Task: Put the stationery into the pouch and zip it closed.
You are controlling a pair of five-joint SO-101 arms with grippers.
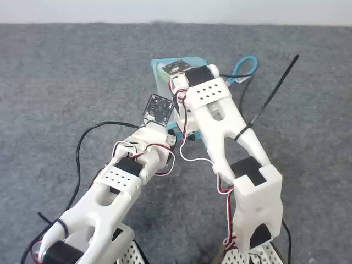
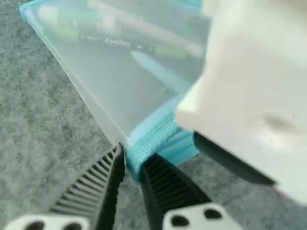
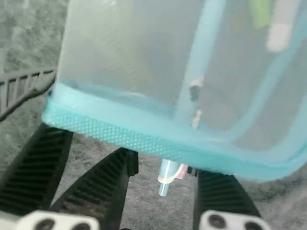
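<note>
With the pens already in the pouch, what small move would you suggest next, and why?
Probably close the right end effector on the small pull tab: it sits between the open fingers, beside the teal edge of the pouch, while the left end effector pinches a corner, bracing it.

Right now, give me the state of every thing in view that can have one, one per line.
pouch, held by one corner, contents showing through its clear wall.
stationery, inside the pouch.
zip pull, not gripped; whether the zip is open or closed cannot be told.
left gripper, shut on the pouch's teal edge.
right gripper, open, a finger on either side of the zip pull.
</note>
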